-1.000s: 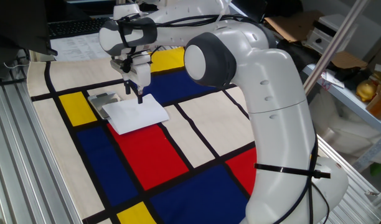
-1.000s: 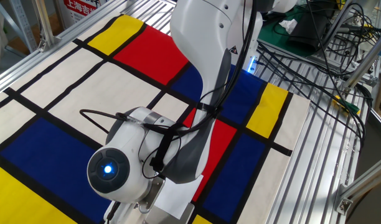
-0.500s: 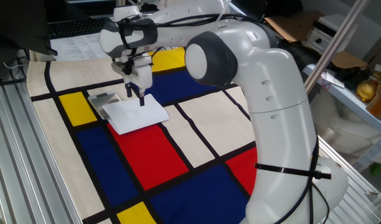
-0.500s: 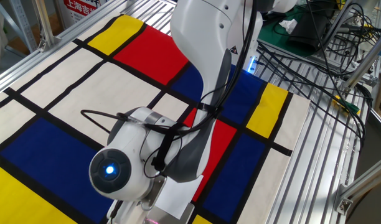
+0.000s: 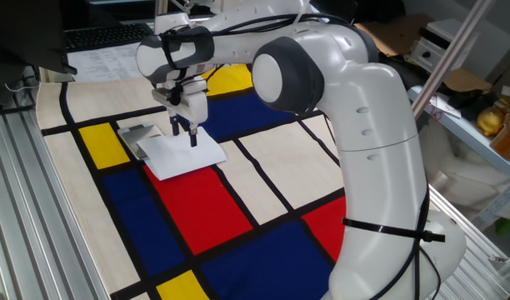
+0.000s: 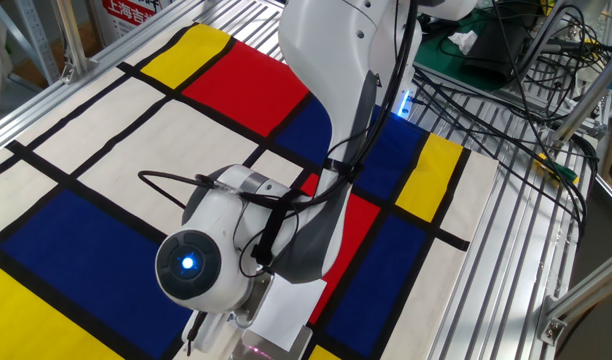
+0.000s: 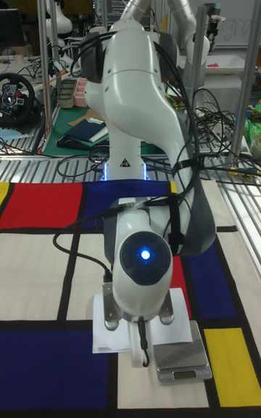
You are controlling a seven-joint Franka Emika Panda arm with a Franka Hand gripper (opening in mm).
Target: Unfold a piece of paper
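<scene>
The tabletop (image 5: pixel 263 179) is covered by a cloth of red, blue, yellow and cream blocks divided by black lines. The robot arm (image 5: pixel 355 125) reaches across it from the near right of one fixed view and bends down over the far left part of the cloth.

The piece of paper (image 5: pixel 184 154) lies there folded flat, partly on a red block, with its far left corner resting over a small grey metal plate (image 5: pixel 141 136). In the tall fixed view the paper shows on both sides of the arm's wrist, and the plate (image 7: pixel 181 362) sits just to the right.

The gripper (image 5: pixel 183 133) hangs at a tilt over the far part of the paper, near its top edge. Its dark fingers (image 5: pixel 193 137) are wide open with nothing between them, the tips at or just above the sheet; whether they touch it I cannot tell.

To do this step well, the fingers probably need to catch only the upper layer at a free edge, not both layers. I would pinch lightly, lift just enough to separate the layers, then carry the flap over the crease in a low arc. Pressing hard risks dragging the whole sheet along the cloth or off the plate.
</scene>
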